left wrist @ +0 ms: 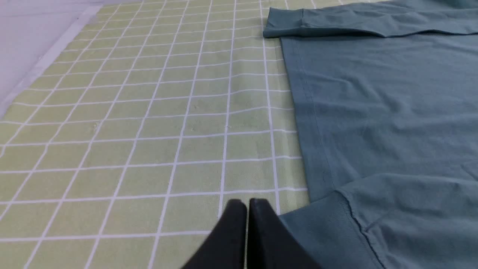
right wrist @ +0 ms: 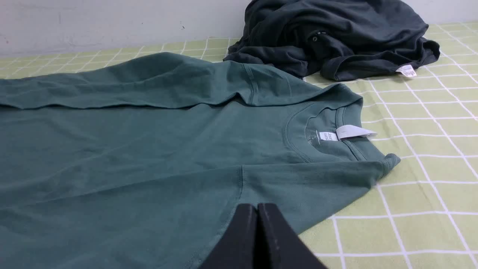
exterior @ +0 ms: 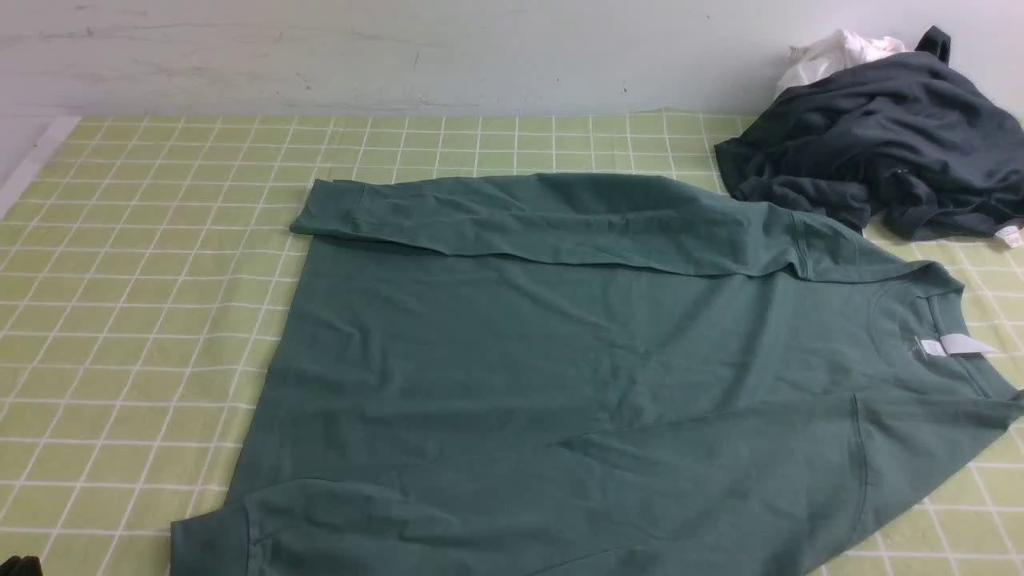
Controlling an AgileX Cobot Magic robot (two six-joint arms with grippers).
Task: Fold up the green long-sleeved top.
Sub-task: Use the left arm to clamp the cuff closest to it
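Observation:
The green long-sleeved top (exterior: 560, 344) lies flat across the checked cloth, neck and white label (exterior: 956, 346) to the right, hem to the left. Both sleeves are folded over the body, one along the far edge (exterior: 512, 216), one along the near edge (exterior: 480, 512). My left gripper (left wrist: 247, 202) is shut and empty over the bare cloth, just beside the near sleeve's cuff (left wrist: 328, 224). Over the top's (right wrist: 149, 149) near shoulder my right gripper (right wrist: 257, 206) hangs shut, holding nothing. In the front view only a dark bit of the left arm (exterior: 20, 566) shows at the bottom left corner.
A crumpled charcoal-grey garment (exterior: 880, 144) lies at the back right, with a small white cloth (exterior: 836, 52) behind it. The yellow-green checked cloth (exterior: 144, 304) covers the table. A white wall (exterior: 400, 48) runs along the back.

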